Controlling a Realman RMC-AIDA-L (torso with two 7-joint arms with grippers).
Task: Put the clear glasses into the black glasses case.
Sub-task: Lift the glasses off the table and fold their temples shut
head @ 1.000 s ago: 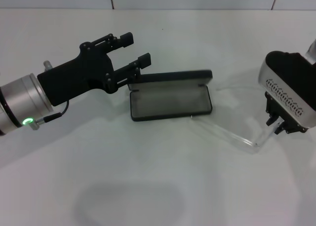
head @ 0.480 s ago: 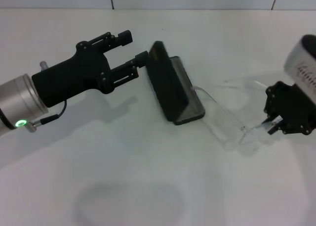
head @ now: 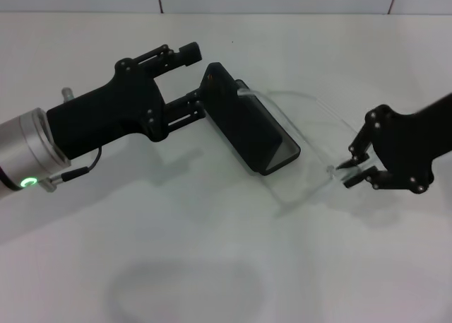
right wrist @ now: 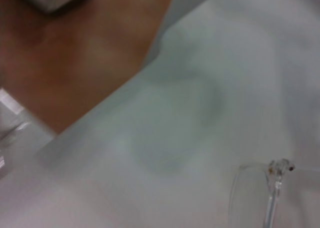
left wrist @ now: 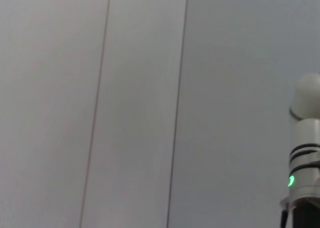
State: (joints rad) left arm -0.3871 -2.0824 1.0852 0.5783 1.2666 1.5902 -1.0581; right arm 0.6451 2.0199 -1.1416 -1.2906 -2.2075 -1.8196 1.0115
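The case (head: 248, 127) lies mid-table (head: 212, 266). The left gripper (head: 196, 75) is at its 9 o'clock end, the glasses (head: 304, 143) at its 3 o'clock, the right gripper (head: 351, 172) beyond them.

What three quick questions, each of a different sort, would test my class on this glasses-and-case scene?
1. True or false: the clear glasses already lie flat inside the black case.
2. Which gripper is at the case's end? A. left gripper B. right gripper C. neither
3. Fill in: the right gripper holds the glasses by one ____.

Key
1. False. The case is tipped up and turned on the white table, and the glasses stretch from its top edge out to the right gripper.
2. A. Its jaws are just beside the case's left end.
3. Lens. The jaws are shut on the clear front of the glasses, by a lens.
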